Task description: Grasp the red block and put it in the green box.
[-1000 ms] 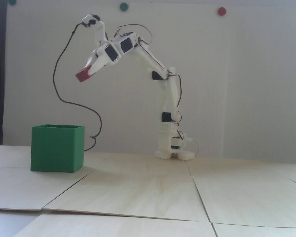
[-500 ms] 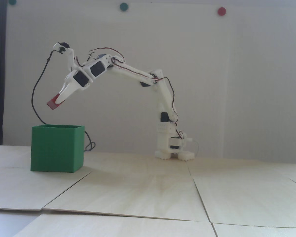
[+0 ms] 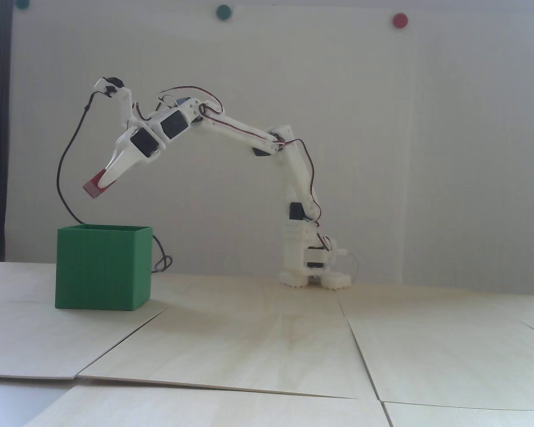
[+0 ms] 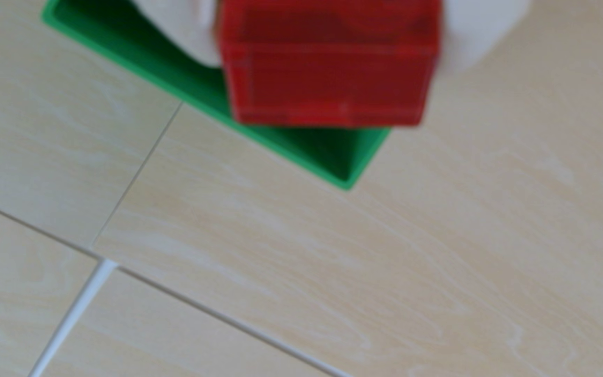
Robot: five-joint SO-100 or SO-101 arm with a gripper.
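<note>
The red block (image 3: 94,189) hangs in the air, clamped between the white fingers of my gripper (image 3: 103,181), which is shut on it. It sits a short way above the open top of the green box (image 3: 102,267) at the left of the fixed view. The wrist view, blurred, has the red block (image 4: 329,69) at its top with a white fingertip (image 4: 191,32) on each side. Beneath it lies the green box (image 4: 361,156), its open inside partly covered by the block.
My white arm's base (image 3: 313,267) stands on pale wooden boards (image 3: 267,338) with seams. A black cable (image 3: 66,178) loops from the wrist camera down behind the box. A white wall with coloured round dots (image 3: 400,19) is behind.
A second ago the arm was higher and to the right; it swung left and down with the block to above the box. Over the last half second it barely moved.
</note>
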